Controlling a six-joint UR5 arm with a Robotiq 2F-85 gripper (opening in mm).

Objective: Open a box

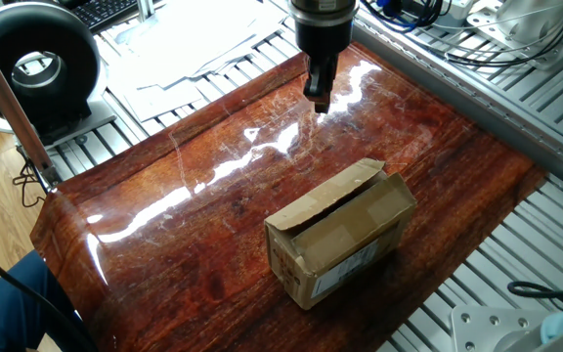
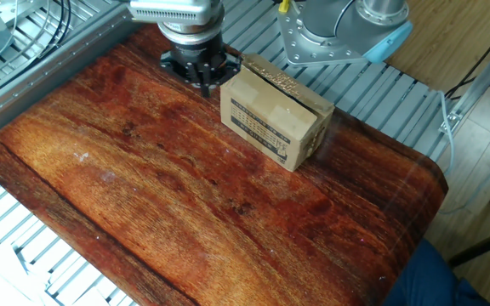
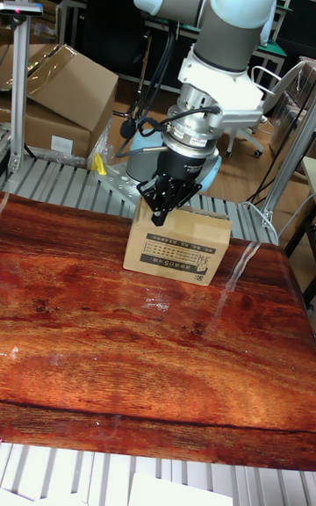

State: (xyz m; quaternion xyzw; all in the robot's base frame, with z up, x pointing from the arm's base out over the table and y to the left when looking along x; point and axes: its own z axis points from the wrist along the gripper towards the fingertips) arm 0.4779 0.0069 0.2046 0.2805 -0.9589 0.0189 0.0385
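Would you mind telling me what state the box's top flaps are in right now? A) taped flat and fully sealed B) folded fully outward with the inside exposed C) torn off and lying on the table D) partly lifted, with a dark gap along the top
D: the box has one top flap raised slightly, leaving a dark slit beneath it, while the gripper is off to one side, apart from it.

Bright overhead light, white glare streaks on glossy table [image 1: 213, 176] (sharp focus)

Glossy wooden table [image 1: 194, 225]. Black round device [image 1: 35, 64] and papers [image 1: 189, 39] beside it. Cartons [image 3: 61, 93] behind.
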